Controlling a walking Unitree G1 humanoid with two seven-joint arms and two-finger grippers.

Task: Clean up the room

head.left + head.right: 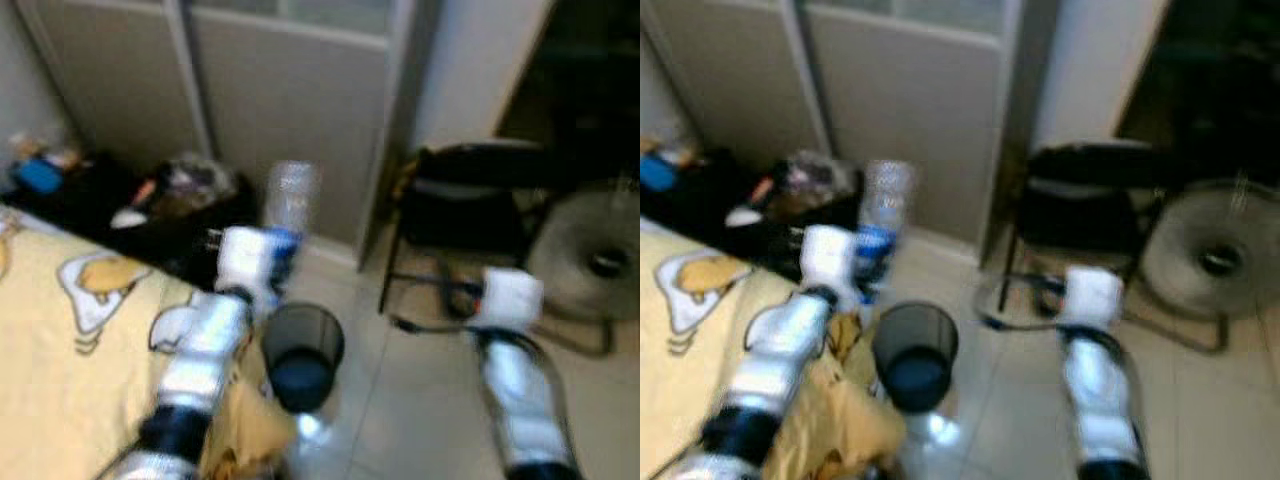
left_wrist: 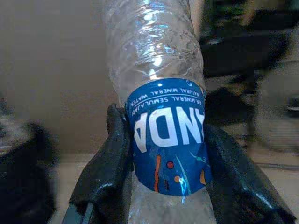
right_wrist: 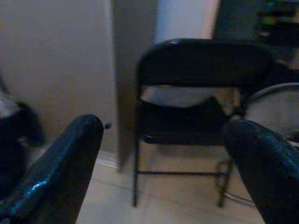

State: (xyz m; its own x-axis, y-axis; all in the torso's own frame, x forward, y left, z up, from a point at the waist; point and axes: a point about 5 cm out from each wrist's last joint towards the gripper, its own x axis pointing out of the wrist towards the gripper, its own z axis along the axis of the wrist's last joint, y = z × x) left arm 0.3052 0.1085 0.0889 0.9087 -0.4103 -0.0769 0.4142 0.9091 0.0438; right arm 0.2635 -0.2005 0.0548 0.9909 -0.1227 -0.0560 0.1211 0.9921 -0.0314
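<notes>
**Empty water bottle held over the floor, waste bin just below**

Pale floor tiles [image 1: 420, 400] fill the middle of the room, with a bed in a yellow cartoon sheet [image 1: 60, 330] at the robot's left, a black folding chair [image 3: 201, 116] against the wall ahead and a round floor fan [image 1: 590, 260] beside it. Dark bags with clutter [image 1: 170, 200] lie along the sliding doors.

The left tool [image 2: 163, 154] is clamped on a clear plastic water bottle [image 2: 156, 70]; its two black fingers [image 2: 105, 163] press on the blue label band from both sides. The bottle is held upside down in the air, beside the edge of the bed. A black mesh waste bin [image 1: 302, 355] stands on the floor below it, nearer to the robot. The right tool [image 3: 163, 168] is held out in front of the chair with its fingers apart and nothing between them.

The bottle looks empty and crumpled, so I judge it very light, but thin and easy to dent. The smooth plastic may slip or buckle under a hard squeeze. The label band seems the best place to hold, because there the wall is a little stiffer. The next move probably is to bring it over the bin opening.
</notes>
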